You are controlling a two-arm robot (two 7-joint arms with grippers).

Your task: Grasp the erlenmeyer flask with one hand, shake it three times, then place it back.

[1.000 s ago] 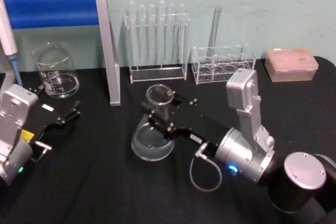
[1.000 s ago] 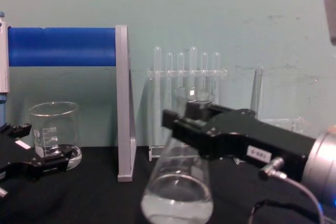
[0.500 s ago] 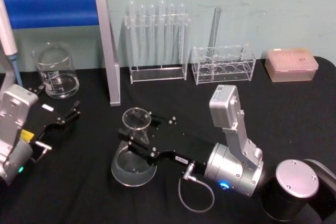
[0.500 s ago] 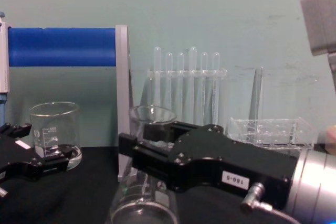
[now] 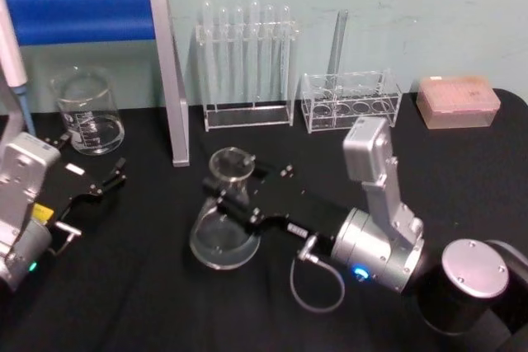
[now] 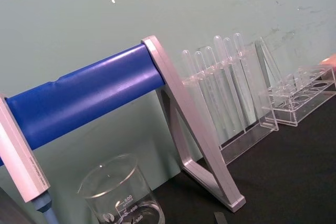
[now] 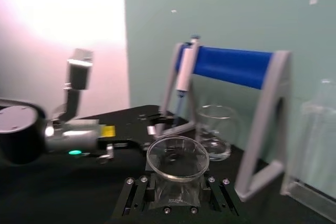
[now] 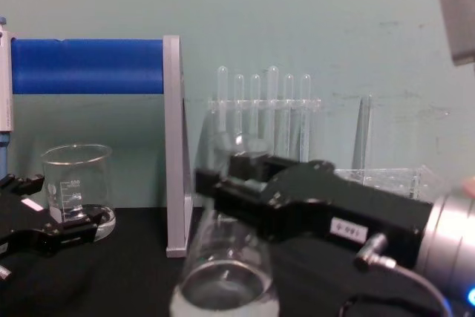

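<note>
Flask (image 5: pixel 218 241) neck tight in right gripper (image 5: pixel 233 187)

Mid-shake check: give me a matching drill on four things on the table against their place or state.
Things:
1. erlenmeyer flask
2. beaker
3. left tool
4. pink box

Place or state:
A. open, holding nothing, near the table's left edge
B. tilted, neck clamped in the right tool
C. back right corner of the table
D. upright at back left, beside the blue-barred stand

Pairs: 1-B, 2-D, 3-A, 4-C
</note>
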